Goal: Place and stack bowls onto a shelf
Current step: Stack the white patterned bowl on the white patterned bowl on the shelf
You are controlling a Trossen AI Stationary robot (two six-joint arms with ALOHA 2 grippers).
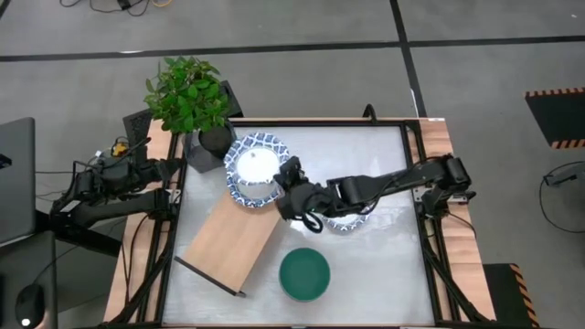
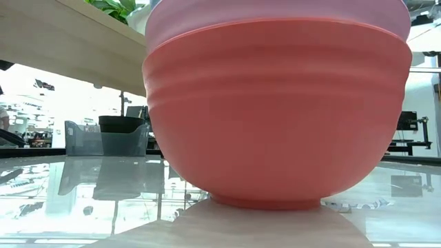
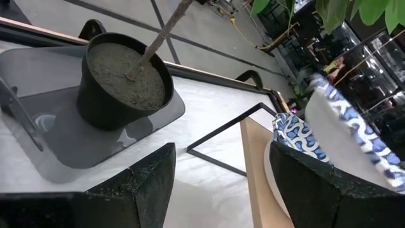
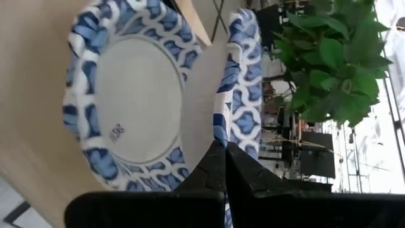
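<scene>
One blue-and-white patterned bowl (image 4: 126,101) lies on the far end of the light-wood shelf (image 1: 228,245), which lies slantwise on the table. A second patterned bowl (image 4: 237,76) stands steeply tilted just above it, held by my right gripper (image 4: 224,151), also in the high view (image 1: 285,187). My left gripper (image 3: 221,158) waits open at the table's left edge, by the plant pot (image 3: 123,79). A green bowl (image 1: 304,274) sits near the table's front edge. The low view is filled by a red bowl (image 2: 275,117) with a pink bowl (image 2: 275,17) nested in it. My right gripper pinches the tilted patterned bowl's rim (image 4: 221,130) between its two shut fingers. The fingers come from the table's right side, slanting a little downward. The bowl stands almost on edge over the bowl on the shelf; whether the two bowls touch, I cannot tell.
A leafy plant (image 1: 187,91) in its black pot stands at the table's far left corner, close to the patterned bowls. Another blue-and-white rim (image 1: 349,222) shows partly under my right arm. The shelf's black end frame (image 3: 221,136) lies between the pot and the bowls.
</scene>
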